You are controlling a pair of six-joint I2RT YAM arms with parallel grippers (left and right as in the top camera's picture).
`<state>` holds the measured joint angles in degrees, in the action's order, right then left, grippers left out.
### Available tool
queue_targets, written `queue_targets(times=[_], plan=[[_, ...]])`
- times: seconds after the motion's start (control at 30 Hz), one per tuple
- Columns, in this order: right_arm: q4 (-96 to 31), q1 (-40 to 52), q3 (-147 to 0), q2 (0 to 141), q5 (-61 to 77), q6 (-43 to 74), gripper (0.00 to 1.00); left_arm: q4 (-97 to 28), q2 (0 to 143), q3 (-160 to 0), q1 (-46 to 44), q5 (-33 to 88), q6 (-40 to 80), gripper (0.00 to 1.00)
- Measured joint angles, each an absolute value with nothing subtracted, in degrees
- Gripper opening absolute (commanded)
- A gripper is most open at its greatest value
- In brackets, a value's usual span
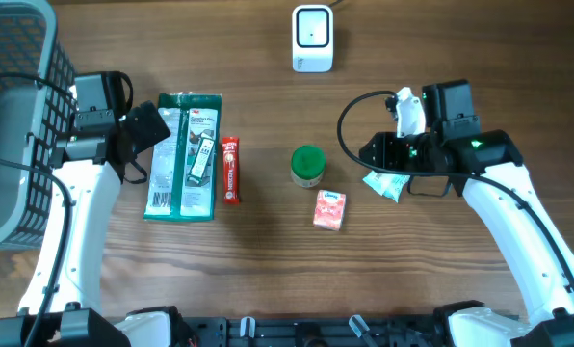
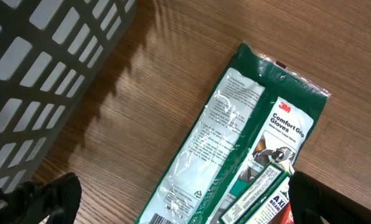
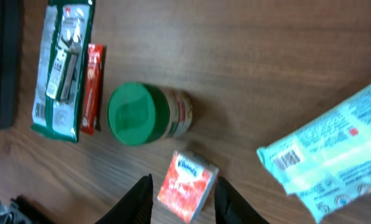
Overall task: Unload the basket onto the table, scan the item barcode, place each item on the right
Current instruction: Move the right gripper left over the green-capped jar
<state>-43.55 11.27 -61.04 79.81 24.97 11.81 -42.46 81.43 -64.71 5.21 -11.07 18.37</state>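
Note:
A white barcode scanner (image 1: 312, 39) stands at the table's far edge. A pale blue-green packet (image 1: 385, 183) lies flat just under my right gripper (image 1: 378, 152), with its barcode facing up (image 3: 289, 158). In the right wrist view the right gripper (image 3: 184, 199) is open, nothing is between its fingers, and the packet (image 3: 335, 155) lies off to the right. My left gripper (image 2: 192, 208) is wide open and hovers over a green gloves pack (image 2: 248, 124), which lies flat on the table (image 1: 183, 154).
A red snack bar (image 1: 230, 169) lies beside the gloves pack. A green-lidded jar (image 1: 308, 165) and a red tissue pack (image 1: 329, 209) sit mid-table. A grey basket (image 1: 17, 106) stands at the left edge, close to the left arm.

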Motion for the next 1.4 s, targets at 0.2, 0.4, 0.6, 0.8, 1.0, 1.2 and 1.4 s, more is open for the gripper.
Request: queue_targets(times=[0.2, 0.4, 0.6, 0.8, 1.0, 1.2, 1.4], plan=[[-41.19, 11.27, -58.11, 79.81, 24.77, 12.38, 0.37, -42.46, 81.43, -64.71, 5.21, -11.07, 18.37, 1.0], [-39.72, 11.27, -57.41, 79.92, 24.73, 12.43, 0.39, -42.48, 81.43, -64.71, 5.21, -11.07, 18.37, 1.0], [-38.87, 11.27, -57.41, 79.92, 24.73, 12.58, 0.39, -42.48, 81.43, -64.71, 5.21, -11.07, 18.37, 1.0], [-38.92, 11.27, -57.39, 79.92, 24.73, 12.53, 0.4, -42.46, 81.43, -64.71, 5.21, -11.07, 18.37, 1.0], [-40.36, 11.27, -57.84, 79.9, 24.77, 11.7, 0.43, -42.48, 81.43, -64.71, 5.21, -11.07, 18.37, 1.0], [-46.74, 11.27, -63.81, 79.57, 24.77, 11.35, 0.46, -42.48, 81.43, -64.71, 5.21, -11.07, 18.37, 1.0], [-51.42, 11.27, -69.28, 79.24, 24.77, 10.17, 0.47, -42.46, 81.43, -64.71, 5.21, -11.07, 18.37, 1.0]])
